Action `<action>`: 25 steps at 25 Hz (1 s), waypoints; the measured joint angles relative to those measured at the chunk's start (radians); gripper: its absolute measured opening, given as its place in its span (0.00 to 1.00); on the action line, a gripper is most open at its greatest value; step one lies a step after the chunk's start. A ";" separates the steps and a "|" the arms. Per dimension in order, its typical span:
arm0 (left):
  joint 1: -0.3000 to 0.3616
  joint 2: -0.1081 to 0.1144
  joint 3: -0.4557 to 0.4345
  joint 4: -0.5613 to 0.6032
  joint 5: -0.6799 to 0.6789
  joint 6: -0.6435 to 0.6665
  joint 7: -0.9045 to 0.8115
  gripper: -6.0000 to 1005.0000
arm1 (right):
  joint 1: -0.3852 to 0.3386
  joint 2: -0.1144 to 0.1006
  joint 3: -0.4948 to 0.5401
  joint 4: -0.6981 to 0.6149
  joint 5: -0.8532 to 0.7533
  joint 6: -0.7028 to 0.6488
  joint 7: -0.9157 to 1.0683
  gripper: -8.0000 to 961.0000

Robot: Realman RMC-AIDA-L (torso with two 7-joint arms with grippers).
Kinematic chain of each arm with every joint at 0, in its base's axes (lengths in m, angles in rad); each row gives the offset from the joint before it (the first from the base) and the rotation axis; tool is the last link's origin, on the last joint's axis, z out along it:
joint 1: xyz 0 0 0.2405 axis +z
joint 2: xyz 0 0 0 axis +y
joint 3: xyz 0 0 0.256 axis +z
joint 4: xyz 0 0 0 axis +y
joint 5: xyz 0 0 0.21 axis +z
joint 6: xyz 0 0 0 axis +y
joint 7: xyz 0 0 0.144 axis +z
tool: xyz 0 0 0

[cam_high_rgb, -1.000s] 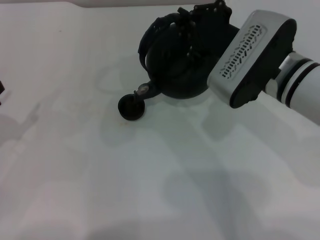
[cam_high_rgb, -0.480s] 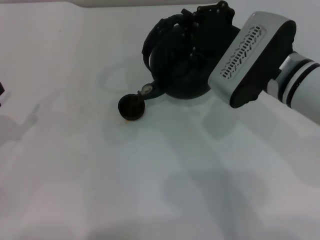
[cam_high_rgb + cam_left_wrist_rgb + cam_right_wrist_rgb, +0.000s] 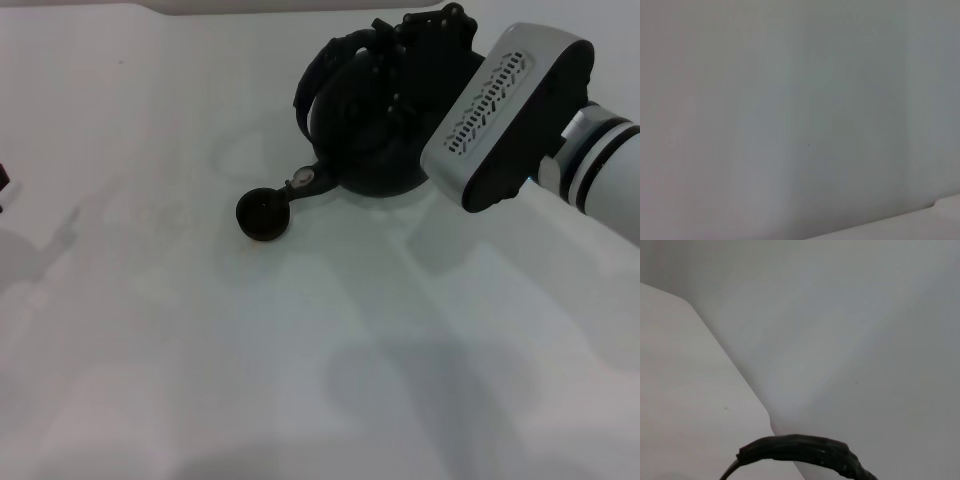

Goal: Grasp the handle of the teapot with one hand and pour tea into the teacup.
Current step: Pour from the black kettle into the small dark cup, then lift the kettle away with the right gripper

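Observation:
The black teapot (image 3: 365,135) is at the back right of the white table, its spout (image 3: 300,183) with the silvery spot pointing down-left at the teacup. The tiny black teacup (image 3: 263,214) stands on the table just beyond the spout's tip. My right gripper (image 3: 420,40) is above the pot, shut on the arched black handle (image 3: 325,60). The wrapped handle also shows in the right wrist view (image 3: 805,450). No liquid is visible. A black bit of the left arm (image 3: 3,180) sits parked at the left edge of the head view.
The white table (image 3: 200,350) spreads wide to the front and left of the cup. The right arm's white perforated housing (image 3: 500,110) hangs over the table to the right of the pot. The left wrist view shows only a plain pale surface.
The teapot has shifted a little to the right with my right gripper. Its spout has drawn back from over the teacup. The teacup has not moved.

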 joint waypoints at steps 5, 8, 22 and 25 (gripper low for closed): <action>-0.002 0.000 0.000 0.000 0.000 -0.001 0.000 0.84 | 0.000 0.000 0.000 0.001 -0.014 0.022 0.000 0.13; -0.004 0.000 0.000 0.000 0.000 -0.001 0.000 0.84 | 0.001 0.000 0.000 0.002 -0.019 0.027 0.000 0.13; -0.007 0.002 0.000 0.000 0.000 -0.002 0.000 0.84 | 0.002 0.000 -0.010 -0.008 -0.030 0.052 0.000 0.13; -0.007 0.002 0.000 0.000 0.000 -0.002 0.000 0.84 | 0.002 0.000 -0.014 -0.011 -0.033 0.053 0.000 0.12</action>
